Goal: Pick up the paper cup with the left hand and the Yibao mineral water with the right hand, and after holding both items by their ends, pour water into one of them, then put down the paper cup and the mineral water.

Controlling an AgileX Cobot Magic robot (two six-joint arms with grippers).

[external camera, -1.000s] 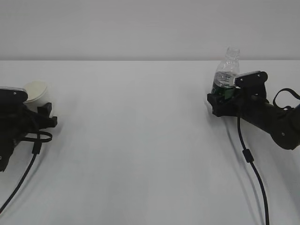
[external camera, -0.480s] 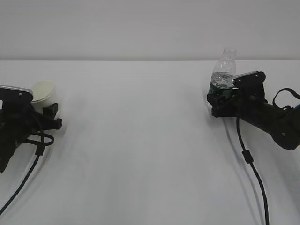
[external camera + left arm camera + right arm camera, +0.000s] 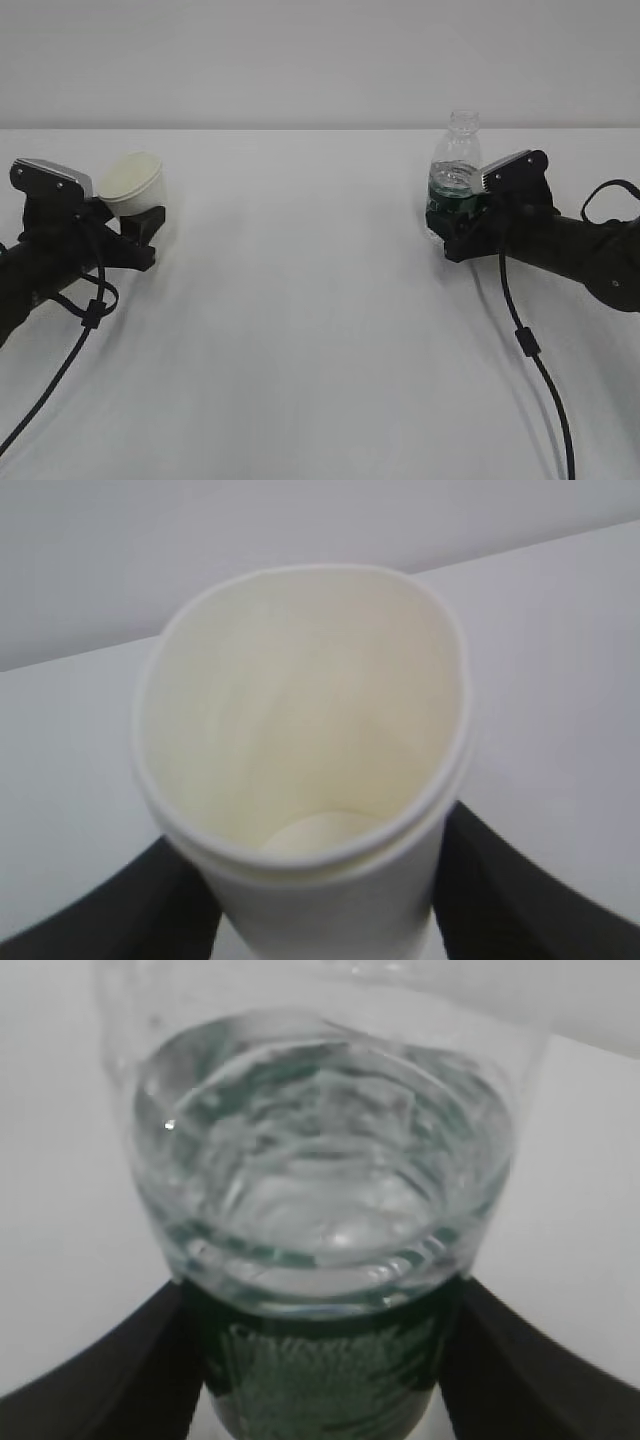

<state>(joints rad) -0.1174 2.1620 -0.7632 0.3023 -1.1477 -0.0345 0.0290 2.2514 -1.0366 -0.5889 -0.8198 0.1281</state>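
The paper cup (image 3: 135, 182) is at 9 o'clock on the desk (image 3: 310, 300), grasped by the left end effector (image 3: 125, 232). At 3 o'clock, the right end effector (image 3: 462, 225) grasps the water bottle (image 3: 453, 172).

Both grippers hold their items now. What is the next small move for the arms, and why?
Probably bring the two arms toward the middle. The left hand grips the paper cup, which looks empty inside, and the right hand grips the uncapped Yibao mineral water, upright with water in it. A wide stretch of table separates them, so the bottle's mouth cannot reach the cup yet.
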